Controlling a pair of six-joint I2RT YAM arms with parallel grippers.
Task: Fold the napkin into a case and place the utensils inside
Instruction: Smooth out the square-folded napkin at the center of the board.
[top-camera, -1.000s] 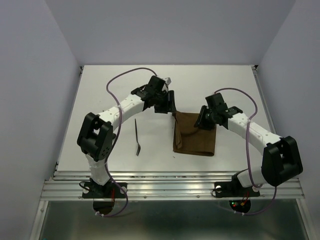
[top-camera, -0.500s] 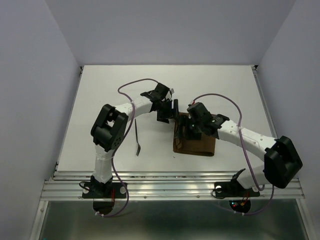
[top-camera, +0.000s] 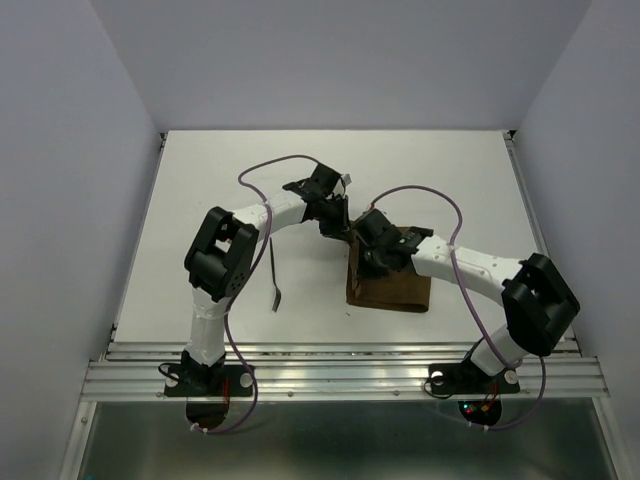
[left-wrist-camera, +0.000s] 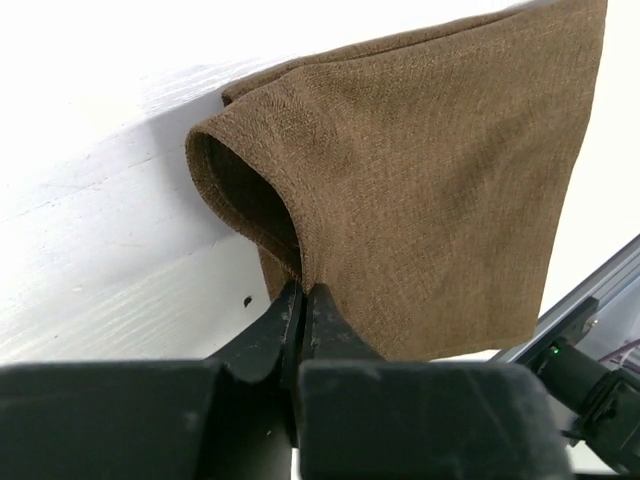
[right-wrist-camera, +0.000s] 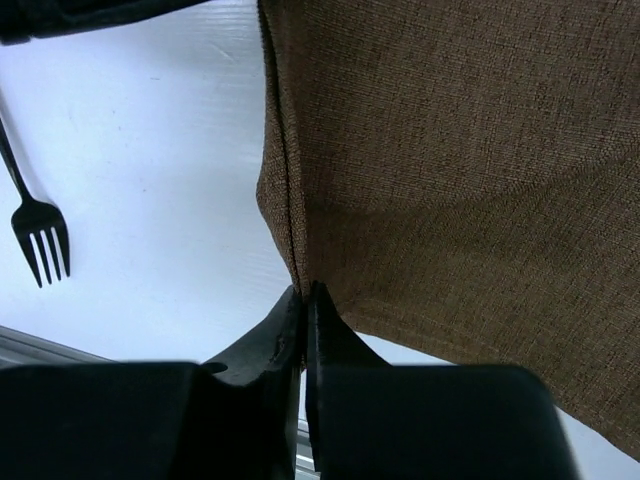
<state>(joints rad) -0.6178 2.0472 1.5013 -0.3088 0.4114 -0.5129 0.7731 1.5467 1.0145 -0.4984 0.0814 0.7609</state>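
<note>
- At the near bench edge: silver metal rail (top-camera: 340, 372) with both arm bases bolted on it.
- White bench (top-camera: 200, 190) top runs back from the rail.
- Dark slim metal fork (top-camera: 274, 272) lies flat left of centre, tines toward the near edge. Nothing touches it, and it is clearly apart from the cloth.
- Folded dark brown woven cloth napkin (top-camera: 400, 288) lies right of the fork at mid-bench, in a squat layered rectangle, mostly flat on the bench.
- Right end effector (right-wrist-camera: 303, 293) is clenched, tips pinching the napkin on its left-hand edge, the side facing the fork. Fork tines show off to the left in the right wrist view.
- Left end effector (left-wrist-camera: 302, 292) sits just beyond the right one, at the napkin's far left corner. It is clenched on a fold of cloth.
- Beside the left tips a layer bulges up off the bench into an open loop, dark inside.
- Both end effectors are close together over the same left side of the napkin.
- Purple cables (top-camera: 270, 165) arc over both arms.
- Pale walls (top-camera: 330, 60) close off the far side.
</note>
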